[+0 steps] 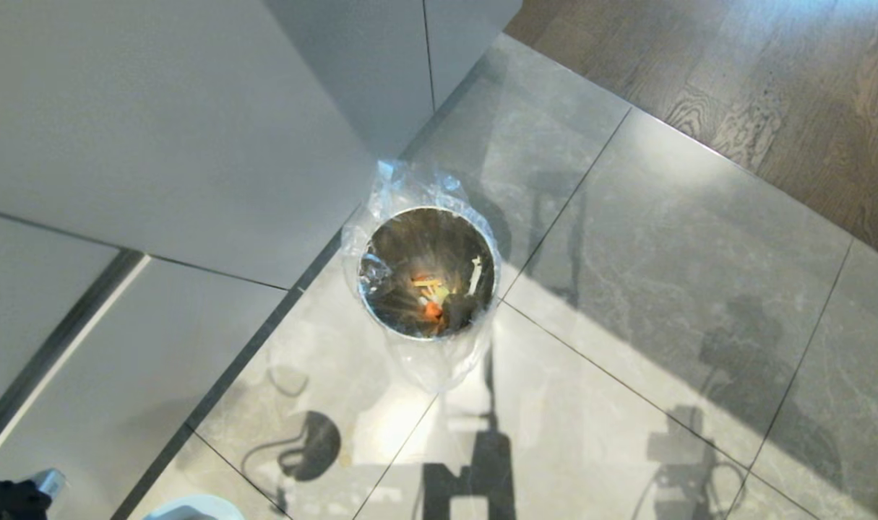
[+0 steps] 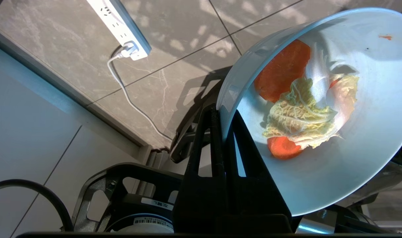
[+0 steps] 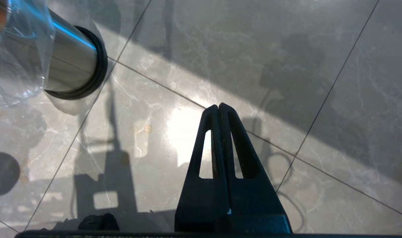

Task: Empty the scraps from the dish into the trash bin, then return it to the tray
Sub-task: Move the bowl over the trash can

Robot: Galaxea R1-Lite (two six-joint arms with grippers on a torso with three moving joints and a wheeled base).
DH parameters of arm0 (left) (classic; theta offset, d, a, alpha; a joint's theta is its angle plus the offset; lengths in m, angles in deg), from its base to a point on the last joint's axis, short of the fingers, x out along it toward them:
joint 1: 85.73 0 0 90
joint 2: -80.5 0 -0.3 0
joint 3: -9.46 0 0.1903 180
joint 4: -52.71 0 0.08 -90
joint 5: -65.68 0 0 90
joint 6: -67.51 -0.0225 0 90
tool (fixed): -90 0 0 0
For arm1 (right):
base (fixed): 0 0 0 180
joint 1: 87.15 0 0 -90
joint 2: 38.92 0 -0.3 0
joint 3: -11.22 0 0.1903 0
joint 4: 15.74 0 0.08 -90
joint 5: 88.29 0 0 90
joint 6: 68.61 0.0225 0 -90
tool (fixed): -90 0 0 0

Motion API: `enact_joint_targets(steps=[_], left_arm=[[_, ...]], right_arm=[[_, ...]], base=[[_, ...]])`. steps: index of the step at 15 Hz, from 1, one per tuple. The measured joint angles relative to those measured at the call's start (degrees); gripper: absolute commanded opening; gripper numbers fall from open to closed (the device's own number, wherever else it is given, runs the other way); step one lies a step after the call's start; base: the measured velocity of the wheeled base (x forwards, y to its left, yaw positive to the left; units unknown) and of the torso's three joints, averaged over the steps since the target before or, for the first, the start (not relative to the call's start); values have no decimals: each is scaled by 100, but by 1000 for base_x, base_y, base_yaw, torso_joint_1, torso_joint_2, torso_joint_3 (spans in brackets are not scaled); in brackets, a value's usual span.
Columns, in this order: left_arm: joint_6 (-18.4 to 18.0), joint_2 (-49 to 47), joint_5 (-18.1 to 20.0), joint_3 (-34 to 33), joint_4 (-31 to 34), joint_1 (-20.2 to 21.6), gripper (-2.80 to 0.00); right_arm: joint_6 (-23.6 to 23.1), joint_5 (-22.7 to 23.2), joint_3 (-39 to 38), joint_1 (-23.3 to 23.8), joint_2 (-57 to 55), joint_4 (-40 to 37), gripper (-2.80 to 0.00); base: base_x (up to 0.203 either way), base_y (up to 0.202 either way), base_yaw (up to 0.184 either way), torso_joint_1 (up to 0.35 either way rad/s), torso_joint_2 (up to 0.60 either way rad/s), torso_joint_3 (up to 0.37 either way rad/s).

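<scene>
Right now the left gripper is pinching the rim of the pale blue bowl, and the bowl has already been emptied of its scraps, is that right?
Not quite. The left gripper does pinch the rim of the bowl, but the bowl is not empty: the left wrist view shows carrot slices and cabbage leaf clinging inside it.

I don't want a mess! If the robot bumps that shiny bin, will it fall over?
Maybe. The trash bin is a slim steel cylinder holding only a few scraps, so it is probably light and tippy. Its black base may grip the glossy floor tiles a little. The loose liner would just crumple.
</scene>
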Motion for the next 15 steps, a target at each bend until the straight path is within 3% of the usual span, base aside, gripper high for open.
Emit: enact_joint_targets(steps=[7,12,15], left_arm=[[-137,54,15,248,-7,-39,-280],[-1061,38,28,665,-15,-66,-280],[-1340,-59,28,1006,-12,-66,-280]], right_arm=[[0,0,0,0,0,0,-280],[-2,0,0,0,0,-2,-280],[2,1,0,0,0,-2,-280]], base=[[0,0,0,1,1,-28],[0,0,0,0,0,0],[0,0,0,0,0,0]])
